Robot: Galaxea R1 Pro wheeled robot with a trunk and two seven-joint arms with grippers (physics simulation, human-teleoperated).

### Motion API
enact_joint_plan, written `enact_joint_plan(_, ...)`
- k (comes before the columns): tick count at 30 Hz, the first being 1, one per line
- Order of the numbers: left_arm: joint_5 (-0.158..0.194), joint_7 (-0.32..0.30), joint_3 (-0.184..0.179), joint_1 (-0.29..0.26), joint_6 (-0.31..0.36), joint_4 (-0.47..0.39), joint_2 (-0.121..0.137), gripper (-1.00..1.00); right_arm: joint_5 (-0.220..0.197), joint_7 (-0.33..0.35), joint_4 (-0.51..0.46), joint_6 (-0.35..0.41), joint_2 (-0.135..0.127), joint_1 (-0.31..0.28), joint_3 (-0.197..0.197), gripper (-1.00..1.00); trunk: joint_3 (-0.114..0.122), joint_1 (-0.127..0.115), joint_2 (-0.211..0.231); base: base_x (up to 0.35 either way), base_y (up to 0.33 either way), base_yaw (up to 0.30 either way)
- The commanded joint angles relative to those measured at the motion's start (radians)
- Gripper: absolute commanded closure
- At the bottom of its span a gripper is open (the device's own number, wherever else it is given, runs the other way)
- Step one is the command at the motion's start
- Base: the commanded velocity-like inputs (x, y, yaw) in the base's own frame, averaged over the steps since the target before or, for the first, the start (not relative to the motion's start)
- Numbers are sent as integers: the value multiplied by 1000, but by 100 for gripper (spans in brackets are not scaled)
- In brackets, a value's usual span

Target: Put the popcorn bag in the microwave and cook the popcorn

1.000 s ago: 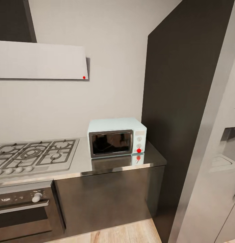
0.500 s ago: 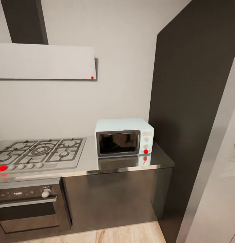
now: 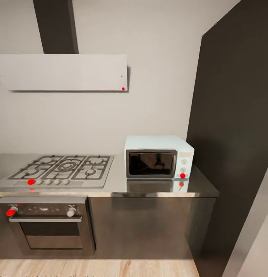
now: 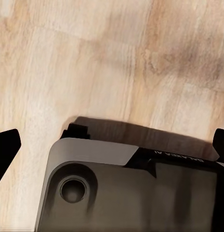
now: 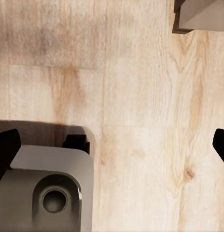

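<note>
Microwave [image 3: 159, 157] at right end of countertop [image 3: 149, 187], door shut, against dark tall panel [image 3: 238, 134] | left gripper [image 4: 112, 145] spread wide over wood floor [image 4: 112, 58] | right gripper [image 5: 112, 145] same, empty | hob [image 3: 61, 171], oven [image 3: 49, 223] off left | hood [image 3: 64, 72] up top

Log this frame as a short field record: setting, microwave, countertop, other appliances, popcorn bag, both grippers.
setting: kitchen, wooden floor
microwave: on the countertop's right end, door closed, red light at lower right of its panel
countertop: steel, holds gas hob left of the microwave
oven: under the hob, door closed
range hood: on the wall above the hob
popcorn bag: not located in this frame
left gripper: open, over the floor, holding nothing
right gripper: open, over the floor, holding nothing
</note>
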Motion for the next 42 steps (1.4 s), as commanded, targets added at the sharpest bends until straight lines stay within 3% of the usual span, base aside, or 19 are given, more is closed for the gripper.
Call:
enact_joint_plan(1, 10, -4, -8, -1, -3, 1, 0, -100, 7, 2, 3, -4, -1, -1, -9, -100, -1, 0, -1, 0, 0, 113)
enact_joint_plan(23, 10, 2, -8, -1, 0, 1, -5, -100, 6, 3, 3, -8, -1, -1, -12, -100, -1, 0, -1, 0, -7, 8)
enact_joint_plan(42, 10, 2, -7, -1, 3, 1, -3, -100, 6, 3, 3, -1, -2, -1, -12, -100, -1, 0, -1, 0, -231, 0)
